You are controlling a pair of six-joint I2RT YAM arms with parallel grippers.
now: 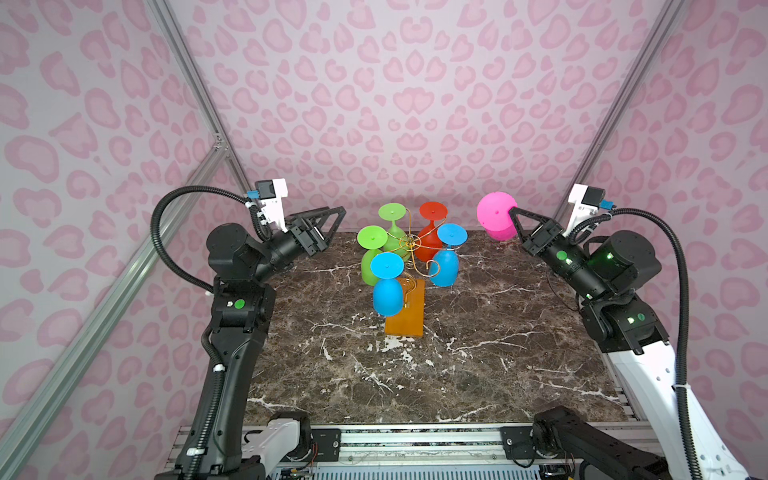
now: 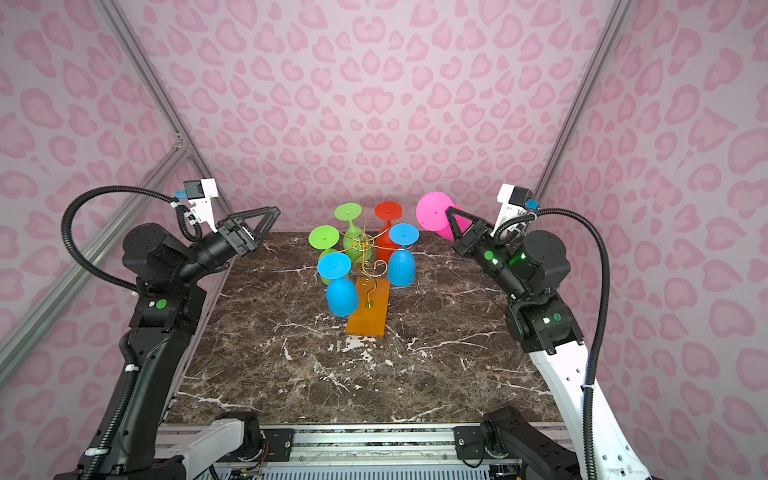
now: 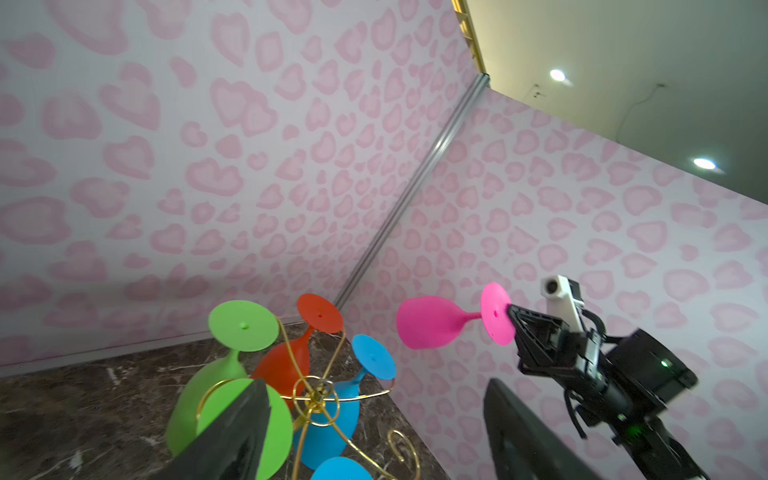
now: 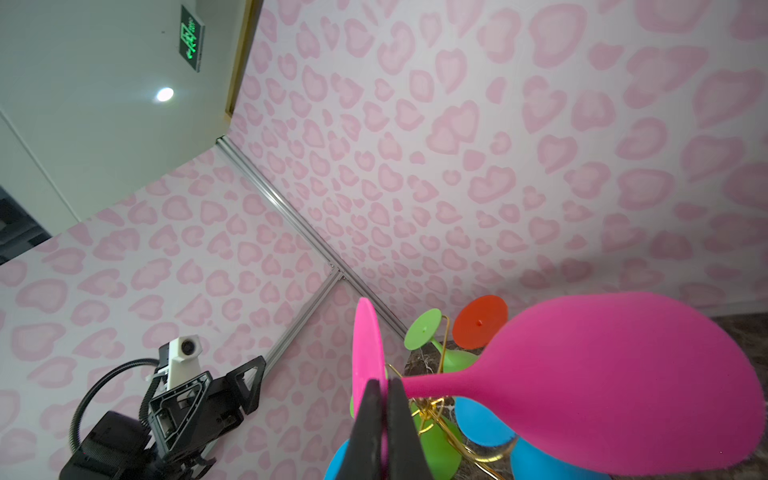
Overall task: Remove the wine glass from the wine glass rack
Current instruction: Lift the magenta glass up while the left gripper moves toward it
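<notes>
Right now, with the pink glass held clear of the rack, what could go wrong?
1. The right gripper grips the pink glass only by the rim of its foot, with the bowl sticking out sideways; it could pivot or slip free.
2. The left gripper stands open close to the green glasses; a careless move might knock them or tip the thin wire rack.

We see the left arm (image 1: 232, 332) clad mostly in black, with a round green sticker (image 1: 239, 304) and white cable ties (image 1: 219, 368) binding a ribbed black hose (image 1: 154, 232). The right arm (image 1: 602, 270) is black at its far joints, where green lights (image 1: 609, 256) glow, and has a white near link (image 1: 652, 395) dotted with small holes. Each wrist bears a white camera mount (image 1: 274, 199) with a blue plug (image 1: 250, 194). The fingers (image 1: 340, 212) are black open triangles.
</notes>
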